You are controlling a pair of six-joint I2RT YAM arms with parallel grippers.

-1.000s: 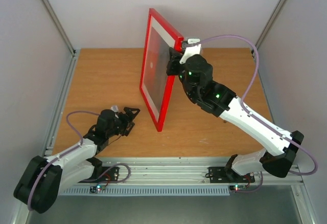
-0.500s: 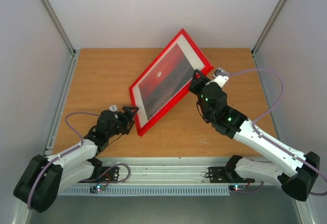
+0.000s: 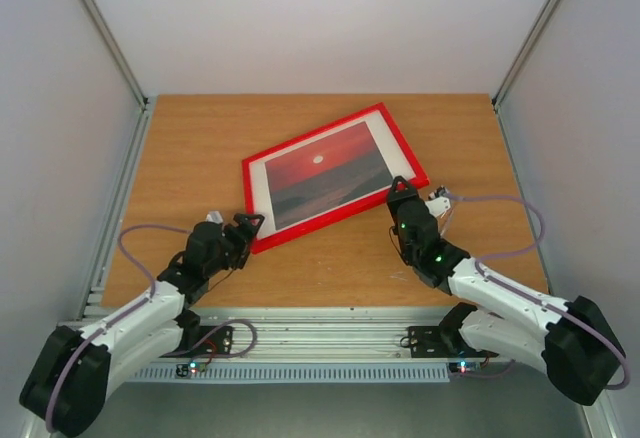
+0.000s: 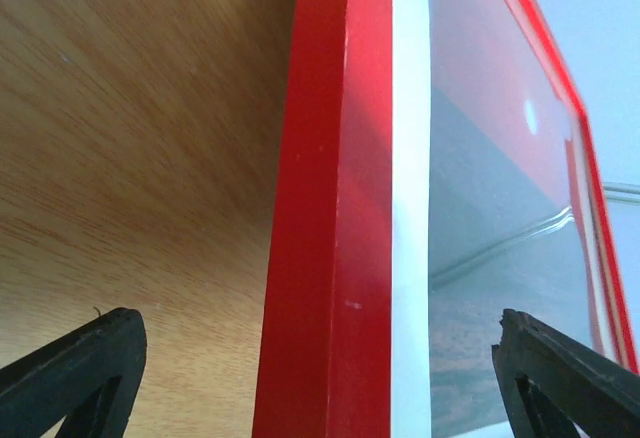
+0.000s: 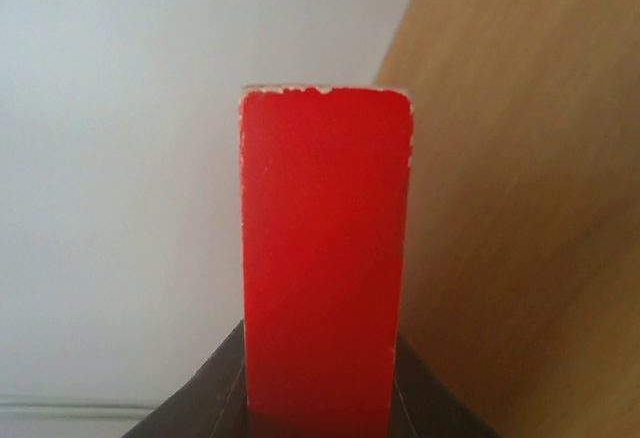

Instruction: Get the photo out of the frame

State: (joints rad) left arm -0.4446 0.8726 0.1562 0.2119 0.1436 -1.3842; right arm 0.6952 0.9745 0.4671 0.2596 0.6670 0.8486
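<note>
At the far left the left arm (image 3: 150, 303) reaches low over the wooden counter (image 3: 200, 148), and the left jaws stand spread wide at the near left corner of the frame (image 4: 320, 208). In the left wrist view its black fingertips (image 4: 80, 368) sit well apart, one over bare wood and one over the picture side, with the frame's left rail running up between them; neither is seen to touch it. The frame is thin, bright red and rectangular, held tilted face up over the middle of the counter, its right end raised, and turned so its right end points toward the back. Inside it a white mat (image 4: 410, 208) borders the photo (image 3: 322, 173), a sunset print with a red-orange sky, a small white sun and dark sea and hills along the bottom; a glossy sheen shows over it. The photo is still in the frame. At the frame's near right corner the right jaws are pinching the red rail: the right wrist view shows the rail end-on, gripped between dark fingertips (image 5: 205, 408). The right arm (image 3: 500, 293) stretches back toward the counter's near right edge.
</note>
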